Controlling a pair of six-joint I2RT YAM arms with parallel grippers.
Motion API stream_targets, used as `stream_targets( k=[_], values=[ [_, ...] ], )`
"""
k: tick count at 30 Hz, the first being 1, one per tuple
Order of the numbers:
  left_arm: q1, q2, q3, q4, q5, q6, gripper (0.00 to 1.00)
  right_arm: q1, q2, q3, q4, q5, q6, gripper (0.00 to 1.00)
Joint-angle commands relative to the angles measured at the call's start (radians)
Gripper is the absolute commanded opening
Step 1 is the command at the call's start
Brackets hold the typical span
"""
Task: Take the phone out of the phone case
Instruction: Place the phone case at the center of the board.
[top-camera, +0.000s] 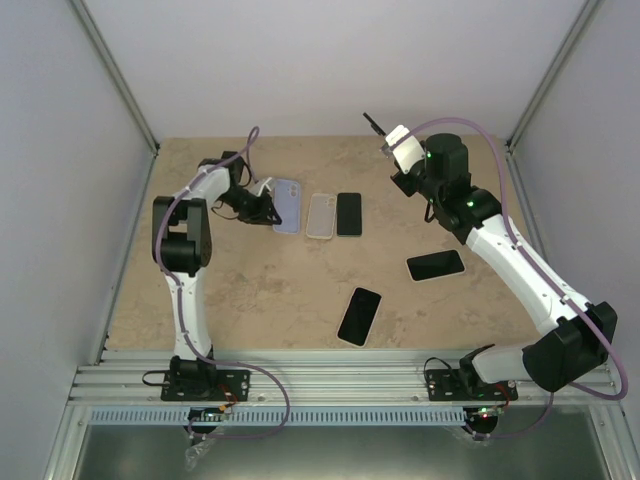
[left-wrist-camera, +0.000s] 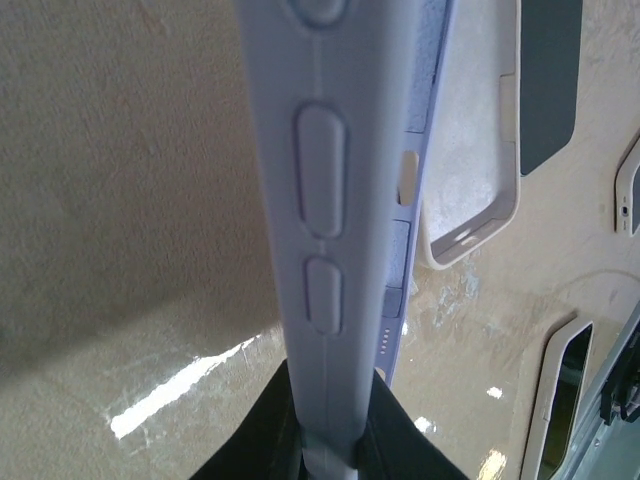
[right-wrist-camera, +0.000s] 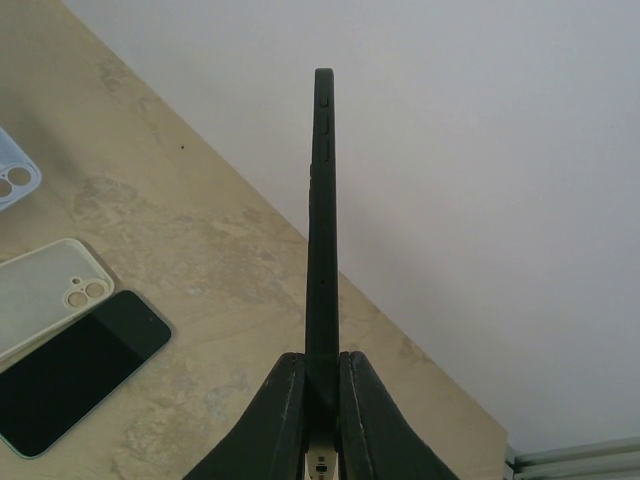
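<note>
A lavender phone case (top-camera: 287, 205) is held just above the table, and my left gripper (top-camera: 262, 204) is shut on its left edge. In the left wrist view its side wall (left-wrist-camera: 320, 200) with raised buttons fills the middle, pinched by the left gripper (left-wrist-camera: 328, 405). The case's purple inner side (left-wrist-camera: 398, 250) shows just behind that wall. My right gripper (top-camera: 386, 143) is raised at the back. It is shut on a thin black phone case (right-wrist-camera: 321, 230) standing edge-on in the right gripper (right-wrist-camera: 322, 365). I cannot tell whether a phone sits inside the black one.
A clear empty case (top-camera: 320, 215) and a black phone (top-camera: 348, 213) lie beside the lavender case. A phone in a white case (top-camera: 436, 265) lies to the right, and another black phone (top-camera: 359, 315) lies nearer the front. The back wall (right-wrist-camera: 480, 150) rises close behind the right gripper.
</note>
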Motion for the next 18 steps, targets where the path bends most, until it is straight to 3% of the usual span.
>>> stream_targets(
  k=[1, 18],
  values=[
    [0.001, 0.035, -0.002, 0.015, 0.040, -0.011, 0.00, -0.006, -0.017, 0.004, 0.053, -0.012, 0.013, 0.01],
    [-0.062, 0.072, -0.013, 0.028, 0.078, -0.032, 0.00, -0.005, -0.003, 0.018, 0.046, -0.020, 0.017, 0.00]
  ],
)
